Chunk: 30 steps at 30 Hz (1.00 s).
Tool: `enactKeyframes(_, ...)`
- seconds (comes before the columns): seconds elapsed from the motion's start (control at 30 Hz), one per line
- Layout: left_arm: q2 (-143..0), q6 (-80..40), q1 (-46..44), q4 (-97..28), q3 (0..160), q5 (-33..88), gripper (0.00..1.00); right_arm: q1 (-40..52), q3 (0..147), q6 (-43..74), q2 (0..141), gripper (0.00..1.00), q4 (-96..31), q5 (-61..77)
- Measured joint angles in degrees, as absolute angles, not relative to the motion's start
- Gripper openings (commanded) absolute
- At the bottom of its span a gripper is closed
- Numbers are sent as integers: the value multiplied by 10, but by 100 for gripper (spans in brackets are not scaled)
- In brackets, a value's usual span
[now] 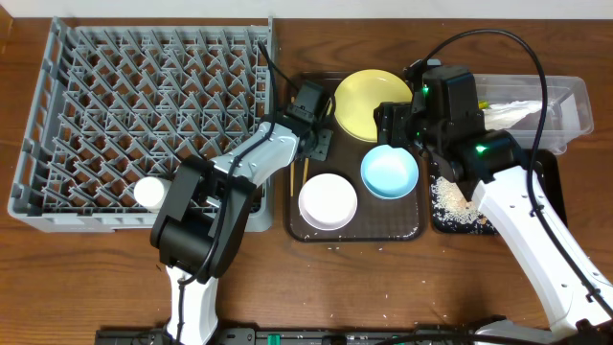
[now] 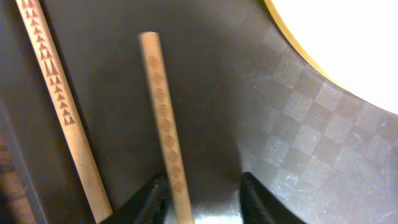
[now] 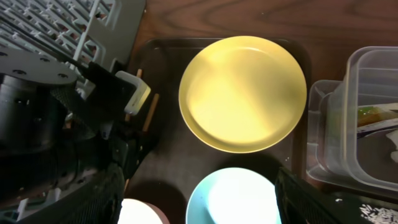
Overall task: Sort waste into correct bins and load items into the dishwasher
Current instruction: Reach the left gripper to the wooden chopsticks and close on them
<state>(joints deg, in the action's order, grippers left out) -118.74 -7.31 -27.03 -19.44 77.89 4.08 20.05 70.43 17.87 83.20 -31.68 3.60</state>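
Wooden chopsticks (image 1: 306,172) are lying flat along the left edge of the brown tray (image 1: 378,218), nearly parallel, their long axes running front to back across the counter (image 1: 383,287). In the left wrist view their far ends are leaning slightly leftward. The left claw (image 2: 202,202) is hanging over the inner stick (image 2: 165,124), jaws partly open and straddling its middle; the stick is sitting closer to one finger (image 2: 149,199), and I cannot tell whether they are touching. The right claw (image 3: 202,199) is hovering wide open and empty above the plate, with the blue bowl (image 3: 239,199) lying in front of it. The white bowl (image 1: 328,201) is sitting beside the blue one. The cup (image 1: 148,192) is resting at the rack's (image 1: 96,57) near edge.
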Motion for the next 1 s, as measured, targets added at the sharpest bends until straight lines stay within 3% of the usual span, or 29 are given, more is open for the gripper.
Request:
enactKeyframes(0.33, -1188, -81, -270, -195, 779, 41, 8, 201, 704, 189, 832, 76, -315, 43)
enactKeyframes(0.63, -1148, -81, -270, -206, 779, 41, 8, 201, 704, 190, 832, 75, -310, 43)
enactKeyframes(1.0, -968, -81, -266, -267, 781, -16, 8, 201, 704, 191, 832, 75, -310, 53)
